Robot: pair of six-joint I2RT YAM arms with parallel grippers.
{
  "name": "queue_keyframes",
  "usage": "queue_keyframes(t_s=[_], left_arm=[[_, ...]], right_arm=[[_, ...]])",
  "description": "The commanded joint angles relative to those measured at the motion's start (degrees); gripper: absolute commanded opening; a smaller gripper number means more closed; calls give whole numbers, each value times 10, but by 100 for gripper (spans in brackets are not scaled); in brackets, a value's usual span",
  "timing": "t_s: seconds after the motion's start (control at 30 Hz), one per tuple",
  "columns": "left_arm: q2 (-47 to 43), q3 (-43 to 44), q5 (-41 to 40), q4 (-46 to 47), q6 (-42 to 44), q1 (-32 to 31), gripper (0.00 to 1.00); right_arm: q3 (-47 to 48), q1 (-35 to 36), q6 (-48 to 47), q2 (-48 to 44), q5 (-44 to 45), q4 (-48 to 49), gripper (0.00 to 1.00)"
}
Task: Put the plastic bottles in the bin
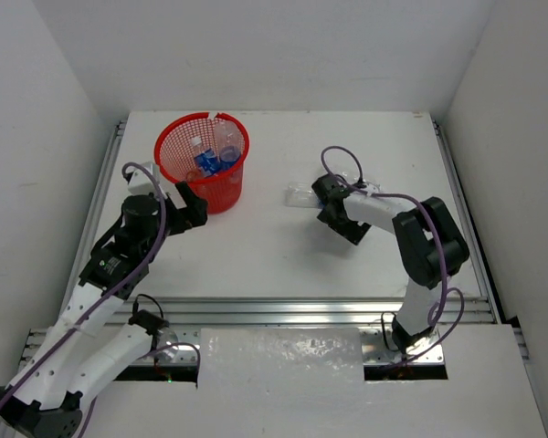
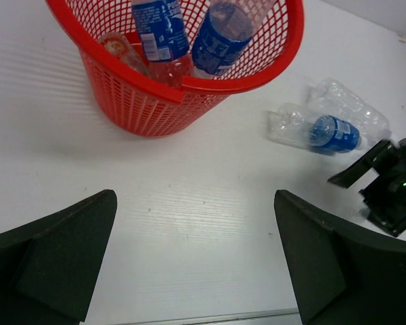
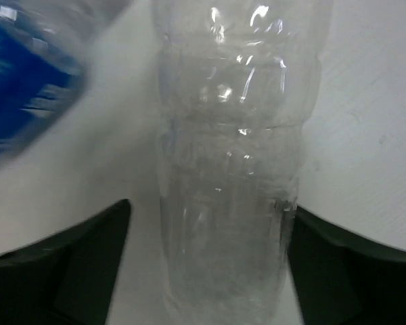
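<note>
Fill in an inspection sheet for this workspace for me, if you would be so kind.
Surface: white table, no spills seen.
Job's things: red mesh bin upright with at least three bottles inside. A blue-labelled bottle and a clear unlabelled bottle lie side by side on the table.
Clutter: nothing seen.
Grippers: left gripper open and empty, facing the bin. Right gripper open, astride the clear unlabelled bottle.
Cables: purple cables run along both arms, looping above the right wrist.
Surroundings: white walls and aluminium rails at the table's edges.
</note>
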Motion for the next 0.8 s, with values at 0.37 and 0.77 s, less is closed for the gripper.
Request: queue_keyframes(t_s=[0.37,0.77], left_arm=[[20,-38,331,169,-51,-21,98],[125,-51,473,465,-115,-217,100]], right_arm=[[-348,73,-275,-460,-134,336,10],[-379,121,-428,-636,-866,596,11]])
